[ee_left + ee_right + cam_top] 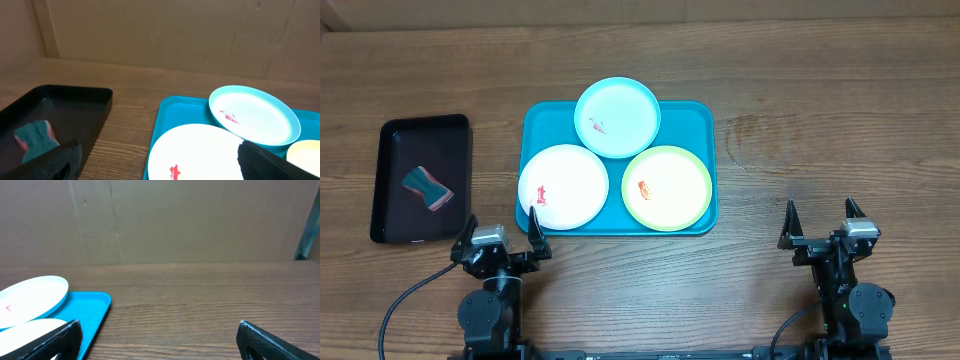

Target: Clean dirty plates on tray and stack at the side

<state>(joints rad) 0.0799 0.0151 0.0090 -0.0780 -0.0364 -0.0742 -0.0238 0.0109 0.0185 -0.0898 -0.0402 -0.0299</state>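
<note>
The turquoise tray [693, 120] lies mid-table and carries three dirty plates. The white plate [564, 187] sits front left, the light blue plate [617, 117] overlaps the tray's back rim, and the yellow-green plate [667, 188] sits front right. Each has a small red-orange smear. My left gripper [502, 218] stands open just in front of the tray's left corner, holding nothing. In the left wrist view the white plate [200, 150] lies between its fingers' line of sight. My right gripper [820, 207] is open over bare wood, to the right of the tray [85, 310].
A smaller black tray [390, 140] lies at the left with a teal and pink sponge [427, 187] in it; the sponge [32, 140] also shows in the left wrist view. Bare wooden table stretches right of the turquoise tray. A cardboard wall stands behind the table.
</note>
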